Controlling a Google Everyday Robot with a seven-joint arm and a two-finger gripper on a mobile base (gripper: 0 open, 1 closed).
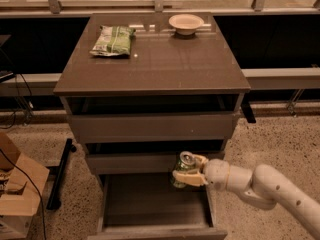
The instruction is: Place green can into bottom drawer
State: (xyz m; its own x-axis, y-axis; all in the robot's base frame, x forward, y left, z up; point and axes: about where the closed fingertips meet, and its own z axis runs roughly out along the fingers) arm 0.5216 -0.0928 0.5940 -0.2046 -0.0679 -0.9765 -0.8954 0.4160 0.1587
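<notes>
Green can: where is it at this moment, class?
In the camera view, the green can sits right of centre, held in the gripper, in front of the middle drawer and above the rear of the open bottom drawer.

hand (188,171) gripping green can (186,159), upright, above open bottom drawer (150,205)

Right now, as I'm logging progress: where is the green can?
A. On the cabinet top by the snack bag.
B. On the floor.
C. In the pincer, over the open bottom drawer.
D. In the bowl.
C: the pincer grips the can upright over the back right of the open bottom drawer, in front of the middle drawer.
</notes>
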